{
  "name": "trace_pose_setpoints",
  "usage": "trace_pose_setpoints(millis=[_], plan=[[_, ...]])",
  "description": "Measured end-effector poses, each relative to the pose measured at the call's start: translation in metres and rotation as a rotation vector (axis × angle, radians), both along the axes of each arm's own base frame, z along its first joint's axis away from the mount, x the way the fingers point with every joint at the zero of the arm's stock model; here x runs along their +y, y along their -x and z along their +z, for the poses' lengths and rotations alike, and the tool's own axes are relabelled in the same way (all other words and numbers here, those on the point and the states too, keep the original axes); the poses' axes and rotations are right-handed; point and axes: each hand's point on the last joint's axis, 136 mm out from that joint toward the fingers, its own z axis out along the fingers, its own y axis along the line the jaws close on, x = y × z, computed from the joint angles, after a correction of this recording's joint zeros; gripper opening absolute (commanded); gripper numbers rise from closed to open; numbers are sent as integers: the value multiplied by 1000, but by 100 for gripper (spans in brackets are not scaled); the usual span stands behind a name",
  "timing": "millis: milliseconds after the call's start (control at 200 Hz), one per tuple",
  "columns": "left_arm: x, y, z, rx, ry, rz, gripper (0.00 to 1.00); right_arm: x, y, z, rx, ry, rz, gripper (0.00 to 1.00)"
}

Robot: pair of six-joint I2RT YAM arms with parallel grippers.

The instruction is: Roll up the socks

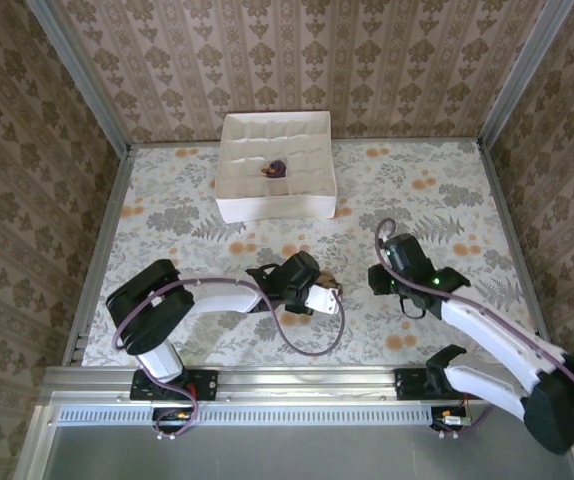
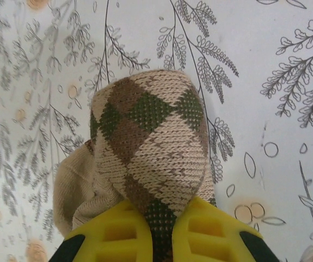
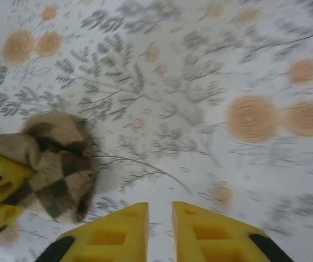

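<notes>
Sock count first: two. That's one diamond-checked sock [image 2: 151, 136] bunched up out on the table [image 1: 447, 200], and one dark purple sock [image 1: 276, 167] balled up in the white divider box [image 1: 267, 208]. So one box, one table. Two arms on the job, the left arm [image 1: 217, 295] and the right arm [image 1: 487, 335]. One end effector apiece, left end effector [image 2: 164, 210] and right end effector [image 3: 160, 206], two in all. Two yellow fingers [image 3: 118, 232] on each makes four. The box's compartments come to about sixteen.
</notes>
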Motion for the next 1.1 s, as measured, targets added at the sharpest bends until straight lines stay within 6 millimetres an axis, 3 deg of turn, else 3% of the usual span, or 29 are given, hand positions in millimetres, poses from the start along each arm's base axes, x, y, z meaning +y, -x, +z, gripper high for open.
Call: trace_pose_setpoints(millis=[140, 310, 455, 575, 650, 940, 1100], plan=[[-2, 2, 0, -61, 35, -19, 0, 45, -9, -22, 147, -162, 91, 8], [-2, 2, 0, -94, 56, -38, 0, 99, -30, -22, 213, -286, 221, 6], [-1, 2, 0, -109, 59, -51, 0, 128, -41, -33, 248, -314, 284, 2], [0, 3, 0, -108, 53, -56, 0, 126, -41, -64, 315, -278, 258, 0], [1, 5, 0, -102, 48, -62, 0, 122, -43, -73, 324, -256, 235, 0], [6, 14, 3, 10, 5, -29, 0, 107, -52, -79, 334, -243, 167, 0], [16, 23, 4, 84, -14, 7, 0, 110, -54, -80, 359, -267, 166, 0]])
